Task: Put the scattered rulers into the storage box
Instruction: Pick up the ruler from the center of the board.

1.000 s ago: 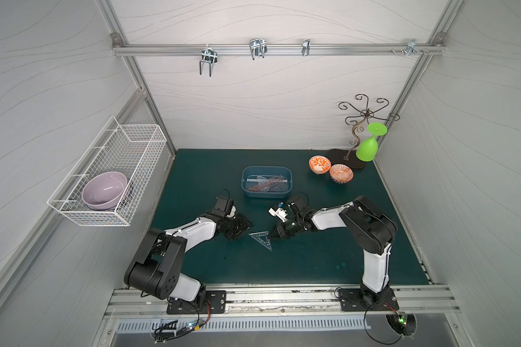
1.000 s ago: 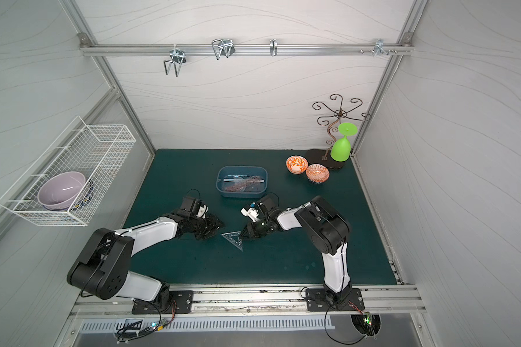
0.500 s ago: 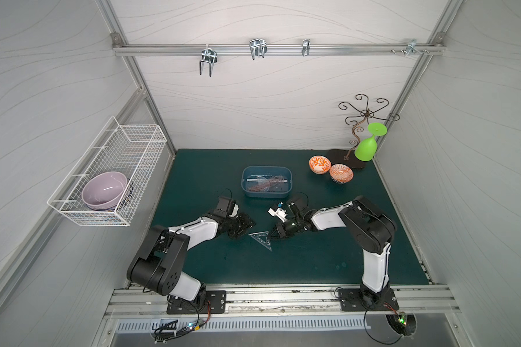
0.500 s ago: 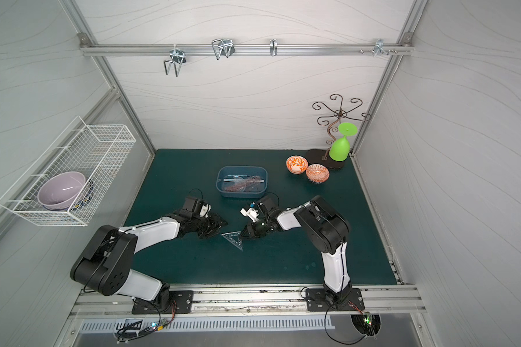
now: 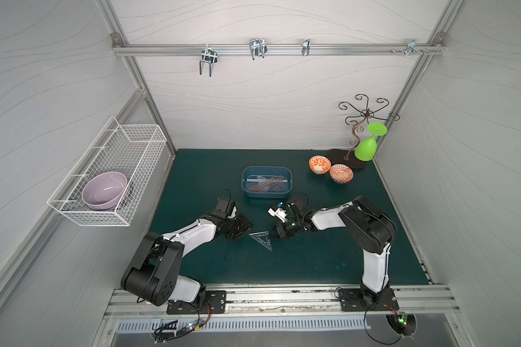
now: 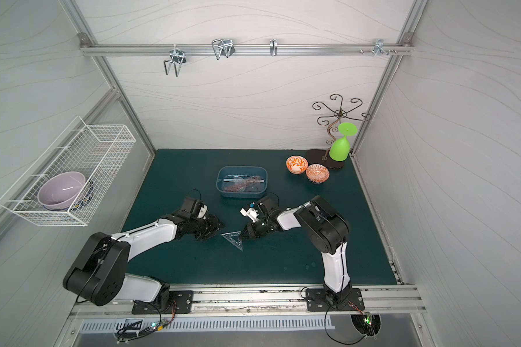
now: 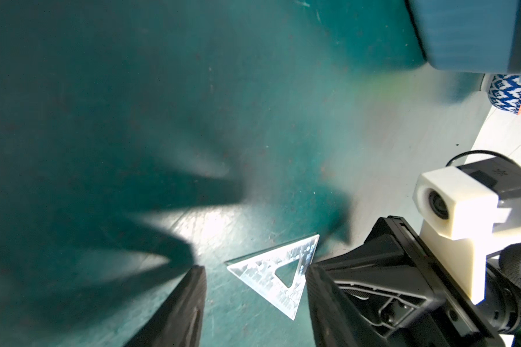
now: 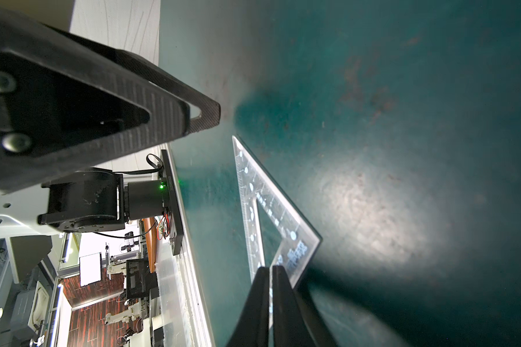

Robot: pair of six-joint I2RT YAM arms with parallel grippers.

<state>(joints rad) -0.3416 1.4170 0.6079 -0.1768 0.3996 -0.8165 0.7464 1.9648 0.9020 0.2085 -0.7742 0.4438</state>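
Observation:
A see-through triangle ruler (image 5: 262, 238) (image 6: 233, 238) lies low over the green mat between my two grippers. My right gripper (image 5: 275, 234) (image 8: 270, 270) is shut on one corner of this triangle (image 8: 271, 210). My left gripper (image 5: 241, 231) (image 7: 254, 270) stands open just beside the opposite side of the triangle (image 7: 280, 276), not touching it. The dusty-blue storage box (image 5: 266, 194) (image 6: 242, 194) sits behind both grippers, with several rulers (image 5: 266, 184) lying inside. A corner of the box (image 7: 463, 36) shows in the left wrist view.
Two orange patterned bowls (image 5: 319, 164) (image 5: 341, 174) stand at the back right, beside a metal stand holding a green glass (image 5: 366, 147). A white wire basket (image 5: 124, 144) on the left wall holds a purple bowl (image 5: 104, 187).
My left arm has edged a little toward the triangle with its jaws still open. The right gripper has kept its hold and place.

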